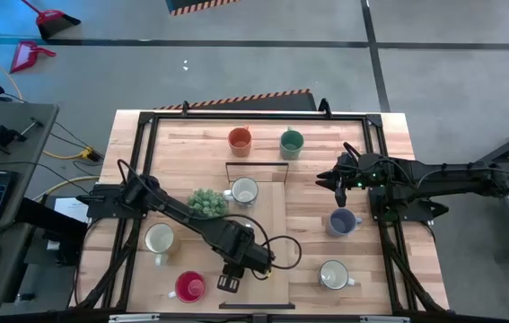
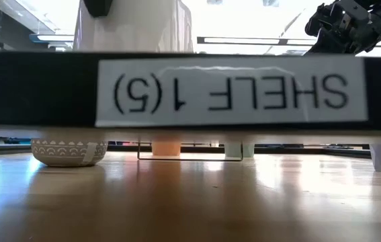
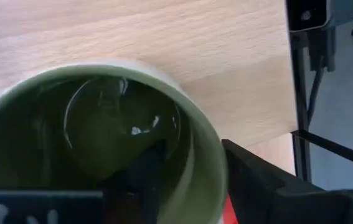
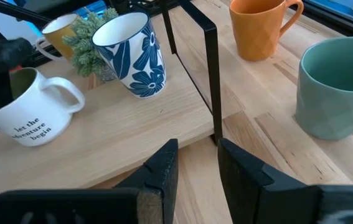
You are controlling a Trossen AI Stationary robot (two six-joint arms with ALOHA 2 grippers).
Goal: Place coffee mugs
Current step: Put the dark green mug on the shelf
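Landmark: the potted plant [image 1: 206,203], sitting near the table's middle.

- The left gripper [image 1: 229,283] is working below the plant in the high view, close to the table's edge. In its wrist view it is open around the wall of the olive green mug [image 3: 101,124], with one finger [image 3: 139,183] down inside the cup and the other outside. The mug is sitting hidden under the gripper in the high view.
- The red mug [image 1: 189,286] is standing just beside that gripper, below the plant.
- The right gripper [image 1: 333,178] is hovering well off the plant toward the right arm's base. Its fingers are standing a narrow gap apart with nothing between them.
- The patterned mug [image 1: 244,191] is standing just beside the plant on the right arm's side, at the foot of a black wire frame [image 1: 256,170].
- The orange mug [image 1: 240,139] and teal mug [image 1: 291,141] are sitting beyond that frame from the plant.
- A cream mug [image 1: 159,239] is sitting near the plant on the left arm's side.
- A white lettered mug [image 4: 30,115] is showing near the plant and is partly covered by the left arm.
- The blue-grey mug [image 1: 343,221] and a second cream mug [image 1: 333,274] are standing well apart from the plant on the right arm's side.
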